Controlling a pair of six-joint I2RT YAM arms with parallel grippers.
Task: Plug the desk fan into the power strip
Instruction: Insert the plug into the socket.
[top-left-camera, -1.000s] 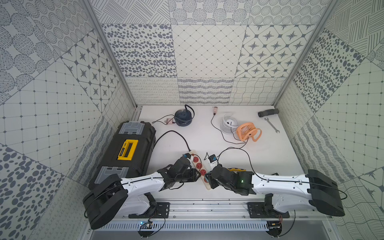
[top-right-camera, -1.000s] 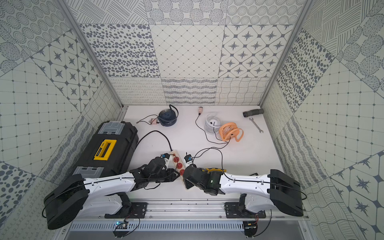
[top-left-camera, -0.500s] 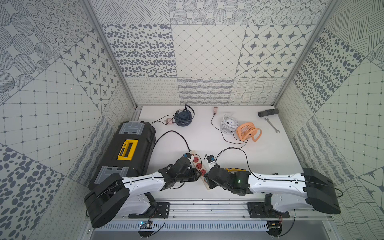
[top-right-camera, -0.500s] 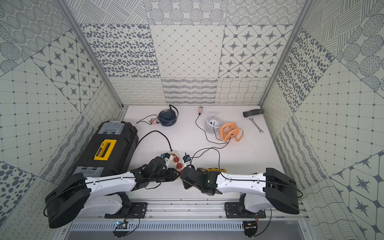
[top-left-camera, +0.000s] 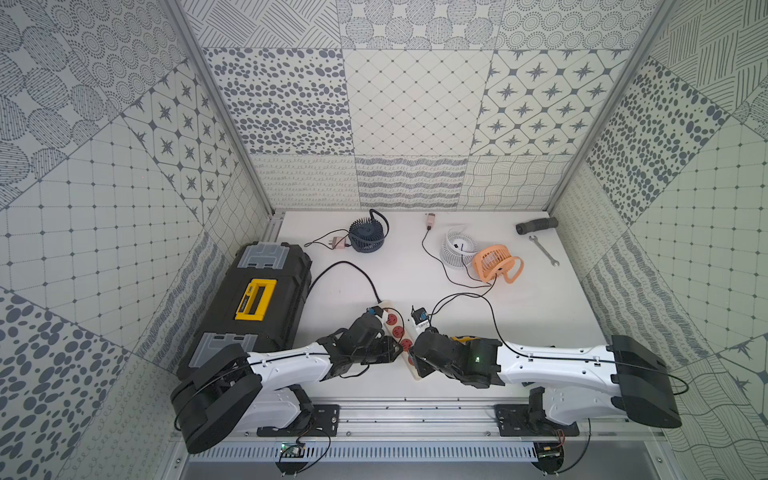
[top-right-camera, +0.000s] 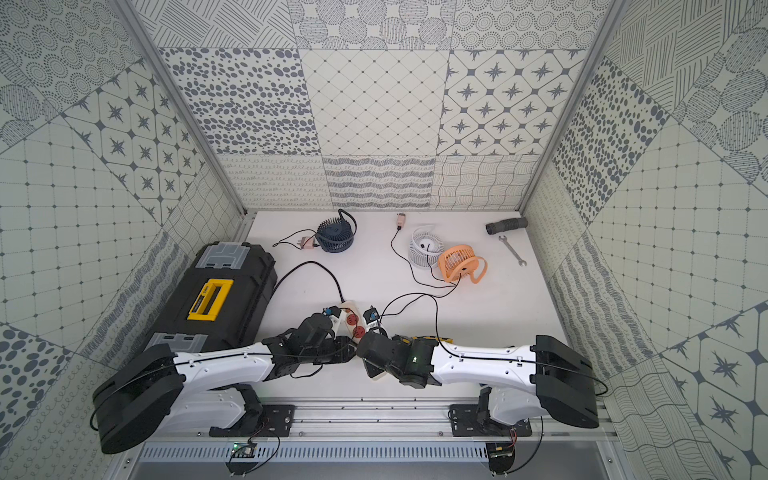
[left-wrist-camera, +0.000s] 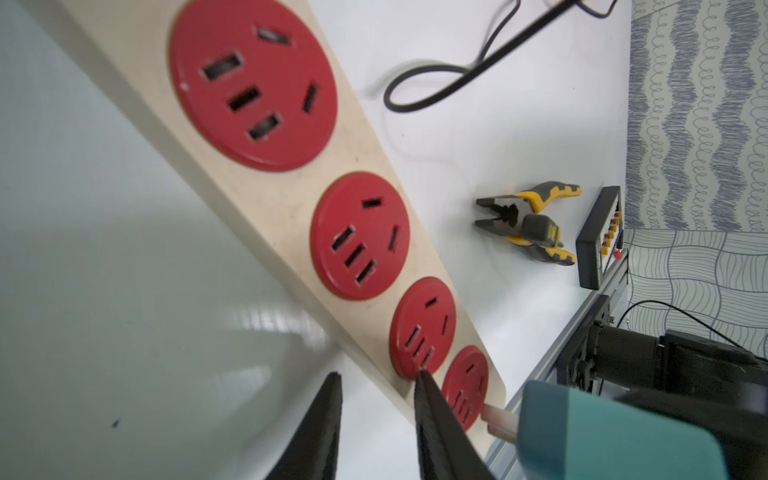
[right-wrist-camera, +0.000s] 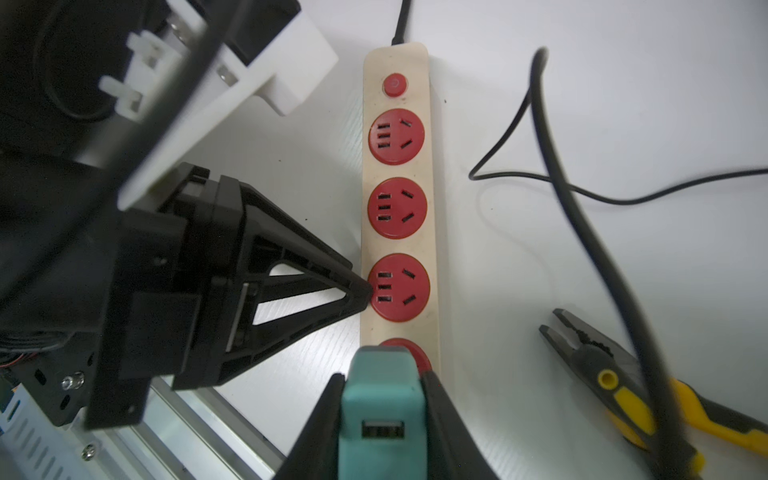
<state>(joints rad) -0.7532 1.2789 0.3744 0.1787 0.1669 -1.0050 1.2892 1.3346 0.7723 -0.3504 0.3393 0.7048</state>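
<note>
Nearest me, my right claw (right-wrist-camera: 382, 374) clamps a teal adapter (right-wrist-camera: 380, 401) w/ both fingers. It holds the adapter over the end socket of the power strip (right-wrist-camera: 395, 245), prongs showing, not seated. Facing it, my left claw (left-wrist-camera: 379, 376) has its jaws slightly apart, one fingertip (left-wrist-camera: 424, 384) touching the third socket. The strip lies flat on the white surface (right-wrist-camera: 665, 104) and runs straight ahead of the right claw, red switch at the far end. Pliers (right-wrist-camera: 577, 340) lie just beside that claw. Left of my left claw: black toolbox. Well beyond both claws: orange fan (top-left-camera: 492, 264), white fan (top-left-camera: 457, 249), dark fan (top-left-camera: 365, 237).
</note>
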